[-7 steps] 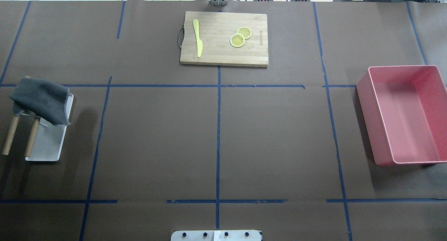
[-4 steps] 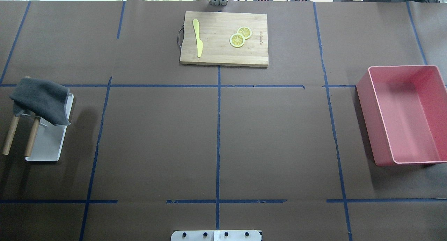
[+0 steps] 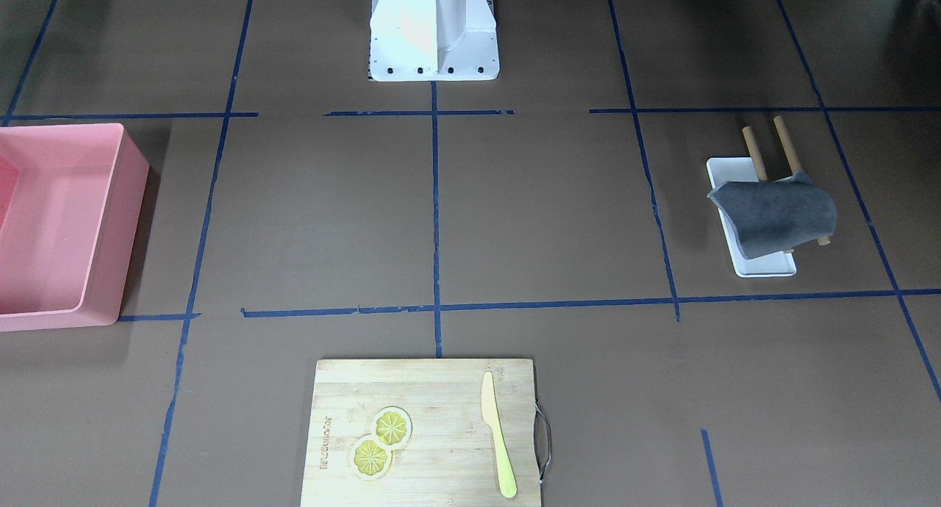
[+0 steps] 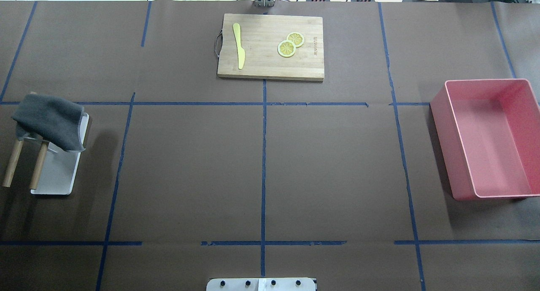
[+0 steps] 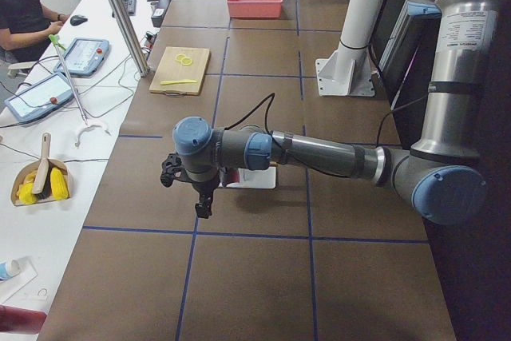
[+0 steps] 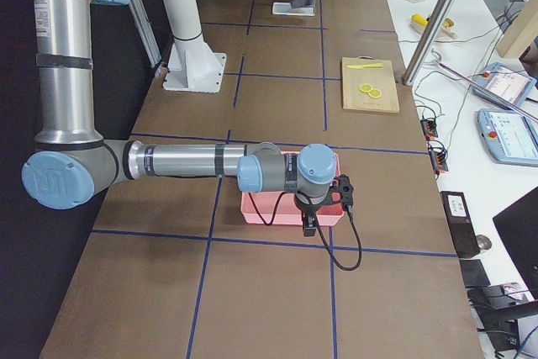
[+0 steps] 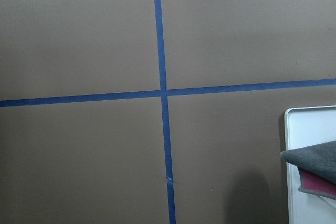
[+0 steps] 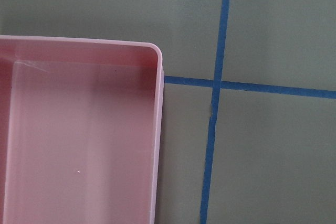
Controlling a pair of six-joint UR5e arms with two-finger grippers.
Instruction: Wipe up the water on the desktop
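desktop [image 4: 190, 168]: flat matte dark-brown sheet covering the bench edge to edge, split into big rectangles by thin blue tape lines [image 4: 263, 156]; some lines are broken or slightly wavy. Surface reads even brown in all views, with soft shadows beside the objects

left gripper [image 5: 202, 207]: seen only in the left side view, hanging fingers-down above the desktop at the left end of the bench, on the outer side of the white tray [image 4: 59, 177]. Can't tell how far open it is, but it holds nothing. Its wrist cam looks at a tape crossing, with the tray corner and cloth edge at lower right

right gripper [image 6: 309, 224]: seen only in the right side view, hanging at the outer wall of the pink bin [image 4: 441, 139] at the right end of the bench. Opening can't be told either; empty too. Its wrist cam shows a bin corner and a tape crossing

left end: grey cloth [image 4: 48, 120] draped over a two-rod wooden rack [image 4: 10, 168] that stands on the tray

operator-side edge, centre: bamboo cutting board [image 4: 270, 63] with a yellow knife [image 4: 239, 46] and two overlapping lemon slices [image 4: 290, 44] on it

robot-side edge, centre: white robot base [image 3: 434, 33]
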